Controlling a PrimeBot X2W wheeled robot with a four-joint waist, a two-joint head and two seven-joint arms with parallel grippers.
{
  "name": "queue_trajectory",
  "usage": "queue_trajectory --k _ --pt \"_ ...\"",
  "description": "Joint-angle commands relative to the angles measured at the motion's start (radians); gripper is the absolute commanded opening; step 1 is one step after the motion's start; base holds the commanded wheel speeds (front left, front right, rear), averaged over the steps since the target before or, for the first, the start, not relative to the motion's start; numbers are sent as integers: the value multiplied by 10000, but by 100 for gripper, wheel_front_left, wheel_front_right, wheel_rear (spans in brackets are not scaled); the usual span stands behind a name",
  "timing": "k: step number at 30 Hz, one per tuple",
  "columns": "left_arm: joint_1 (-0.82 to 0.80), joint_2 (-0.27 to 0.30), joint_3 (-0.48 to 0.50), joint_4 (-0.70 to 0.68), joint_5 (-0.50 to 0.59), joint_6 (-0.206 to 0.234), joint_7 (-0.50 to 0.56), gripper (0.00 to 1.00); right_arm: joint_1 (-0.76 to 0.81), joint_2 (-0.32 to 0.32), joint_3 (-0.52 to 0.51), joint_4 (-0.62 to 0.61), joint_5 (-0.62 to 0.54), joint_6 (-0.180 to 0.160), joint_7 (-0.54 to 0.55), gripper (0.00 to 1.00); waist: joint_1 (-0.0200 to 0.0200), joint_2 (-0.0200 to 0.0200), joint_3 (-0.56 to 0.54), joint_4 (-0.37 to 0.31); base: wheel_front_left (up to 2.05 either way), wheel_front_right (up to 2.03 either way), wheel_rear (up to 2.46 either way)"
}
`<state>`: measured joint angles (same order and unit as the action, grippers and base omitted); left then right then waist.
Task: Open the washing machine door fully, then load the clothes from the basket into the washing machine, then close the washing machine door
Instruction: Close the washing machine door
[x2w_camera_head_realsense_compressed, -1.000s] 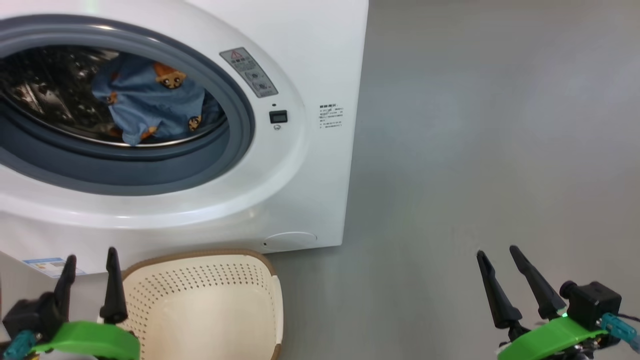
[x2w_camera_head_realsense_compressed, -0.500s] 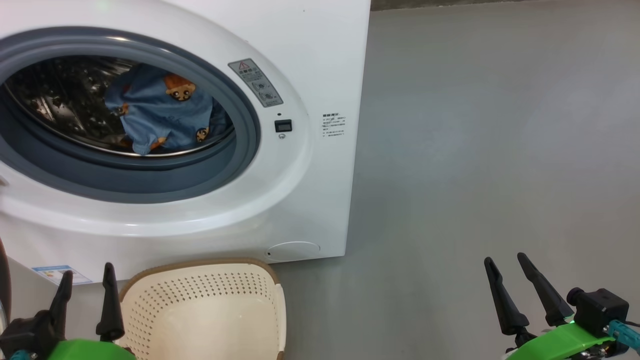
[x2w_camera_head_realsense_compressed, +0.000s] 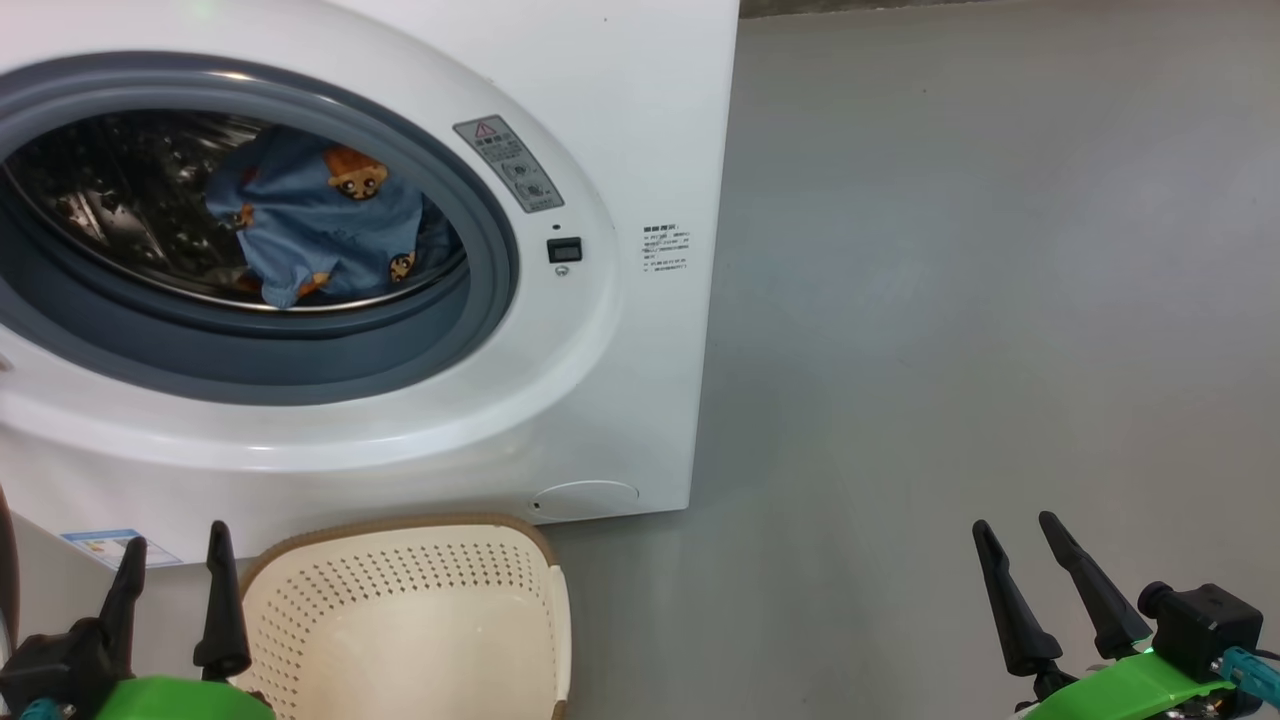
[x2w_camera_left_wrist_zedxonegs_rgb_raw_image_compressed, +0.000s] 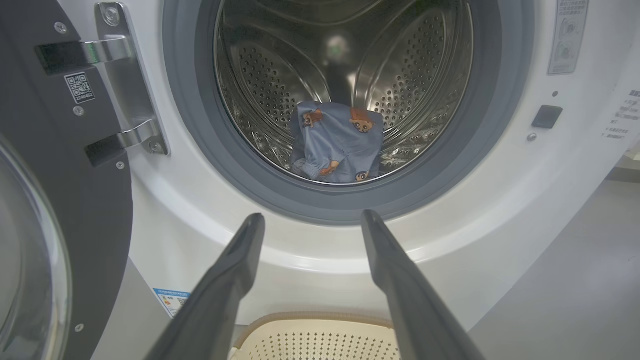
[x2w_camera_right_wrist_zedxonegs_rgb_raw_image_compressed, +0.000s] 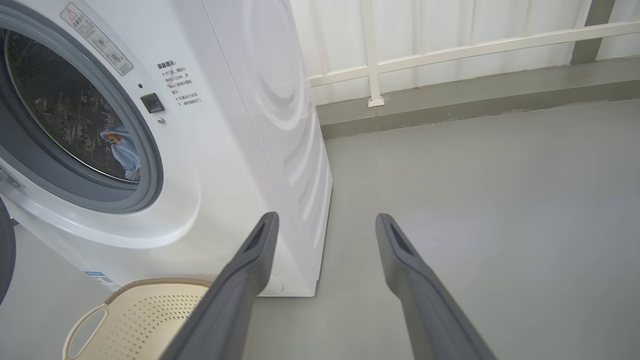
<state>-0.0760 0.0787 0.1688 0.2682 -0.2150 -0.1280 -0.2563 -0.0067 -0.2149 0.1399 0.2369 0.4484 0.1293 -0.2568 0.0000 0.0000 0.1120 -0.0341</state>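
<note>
The white washing machine (x2w_camera_head_realsense_compressed: 620, 120) stands with its drum uncovered. Light-blue clothes (x2w_camera_head_realsense_compressed: 320, 215) printed with orange-brown figures lie inside the steel drum, clothes (x2w_camera_left_wrist_zedxonegs_rgb_raw_image_compressed: 337, 142) also in the left wrist view. The black washing machine door (x2w_camera_left_wrist_zedxonegs_rgb_raw_image_compressed: 65, 165) is swung wide on its hinges at the left. The cream basket (x2w_camera_head_realsense_compressed: 420, 620) sits on the floor just before the machine, and the part in view holds nothing. My left gripper (x2w_camera_head_realsense_compressed: 170, 545) hovers open beside the basket's left rim. My right gripper (x2w_camera_head_realsense_compressed: 1015, 525) hangs open over bare floor, right of the machine.
Grey floor (x2w_camera_head_realsense_compressed: 950, 300) spreads to the right of the machine. A white railing (x2w_camera_right_wrist_zedxonegs_rgb_raw_image_compressed: 450, 45) and a low kerb run along the back. A small blue label (x2w_camera_head_realsense_compressed: 105, 545) sits low on the machine's front.
The head camera has tilted, so the whole picture sits a little lower than a second ago. Both grippers stay open low in the frame; clothes and basket have not moved.
</note>
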Motion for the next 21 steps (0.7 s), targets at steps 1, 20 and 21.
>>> queue_trajectory --k 1,20,21 --pt "-95 174 285 -307 63 -27 -55 100 -9 -101 194 -251 19 14 -49 100 0 0 7 6 0 0 0" --pt "-75 110 334 -549 -3 -27 -55 100 -14 -98 202 -242 1 14 -49 100 0 0 6 46 0 0 0" --pt "-68 103 343 -558 -1 -27 -55 100 -9 -100 205 -242 2 14 -49 100 0 0 -2 45 0 0 0"
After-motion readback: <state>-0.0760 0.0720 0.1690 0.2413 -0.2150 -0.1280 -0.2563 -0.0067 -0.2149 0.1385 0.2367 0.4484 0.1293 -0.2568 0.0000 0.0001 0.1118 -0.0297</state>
